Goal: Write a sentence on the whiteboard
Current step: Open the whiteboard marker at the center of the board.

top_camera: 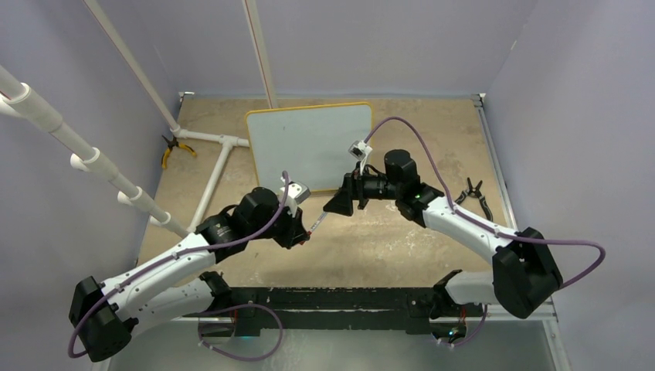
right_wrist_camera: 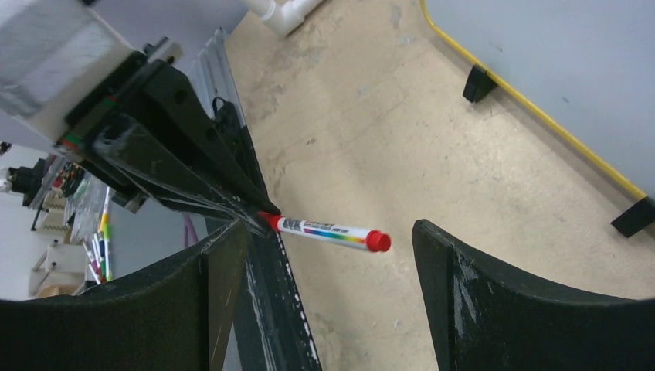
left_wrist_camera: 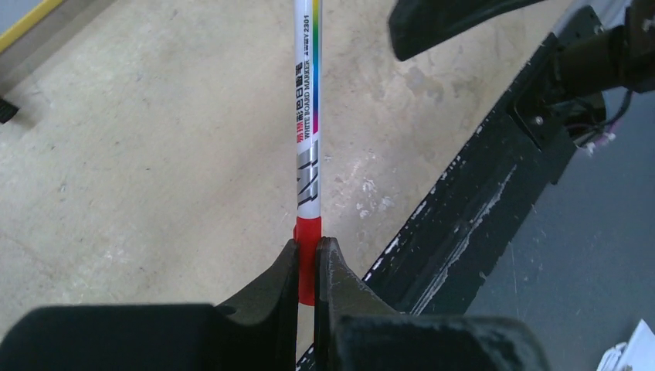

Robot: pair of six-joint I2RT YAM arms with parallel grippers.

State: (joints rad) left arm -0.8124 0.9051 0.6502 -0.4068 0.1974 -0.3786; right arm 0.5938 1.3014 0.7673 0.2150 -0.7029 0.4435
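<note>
The whiteboard (top_camera: 309, 143), white with a yellow frame, stands at the back of the table, and its face (right_wrist_camera: 556, 46) is blank: the sentence does not show. My left gripper (top_camera: 308, 230) is shut on the red cap of a white marker (left_wrist_camera: 307, 116), its fingers (left_wrist_camera: 282, 270) pinching it. The marker (right_wrist_camera: 328, 230) sticks out toward my right gripper (top_camera: 340, 203) and ends in a short red tail plug. My right gripper (right_wrist_camera: 328, 232) stands wide open just in front of that plug, touching nothing.
White PVC pipes (top_camera: 208, 143) and yellow-handled pliers (top_camera: 171, 151) lie at the back left. Black pliers (top_camera: 473, 193) rest at the right. The black base rail (top_camera: 340, 297) runs along the near edge. The board's black feet (right_wrist_camera: 479, 83) stand on the tan table.
</note>
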